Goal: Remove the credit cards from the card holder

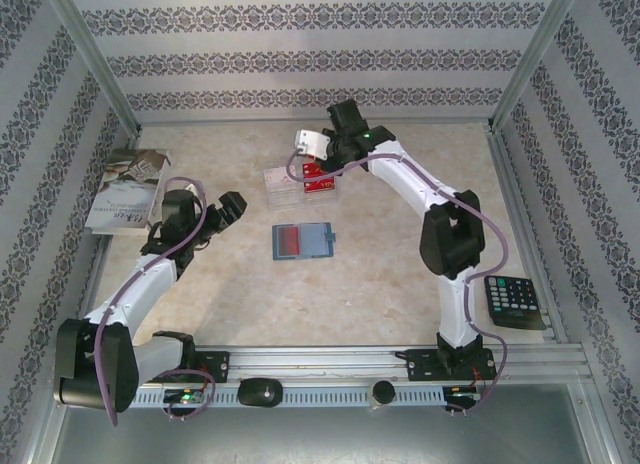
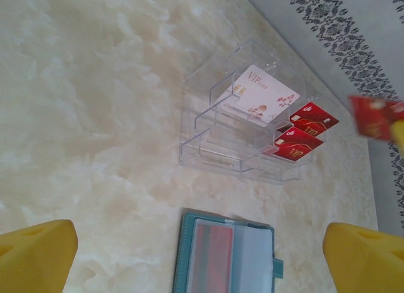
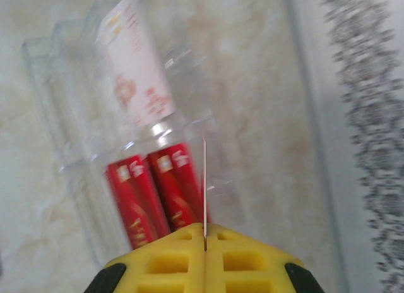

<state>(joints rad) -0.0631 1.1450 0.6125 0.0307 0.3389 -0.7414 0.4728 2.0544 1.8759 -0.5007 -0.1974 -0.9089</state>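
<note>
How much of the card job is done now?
Done: one white card and two red cards sit in the clear tray. In hand: the right gripper is shut on another red card by the tray. Left: the open card holder holds at least one reddish card.

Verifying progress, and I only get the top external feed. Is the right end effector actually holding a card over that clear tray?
Observer: Yes. In the right wrist view the right end effector is shut on a thin plastic card, seen edge-on. The left wrist view shows it is red.
Operator: What's in the tray?
Observer: The clear transparent plastic tray holds one white VIP-printed card and two red cards side by side.
Operator: Holder empty?
Observer: No. In the left wrist view the flat teal-blue folding card holder lies open, with a red card behind its left clear sleeve. The right sleeve looks pale, and I cannot tell if it holds one.
</note>
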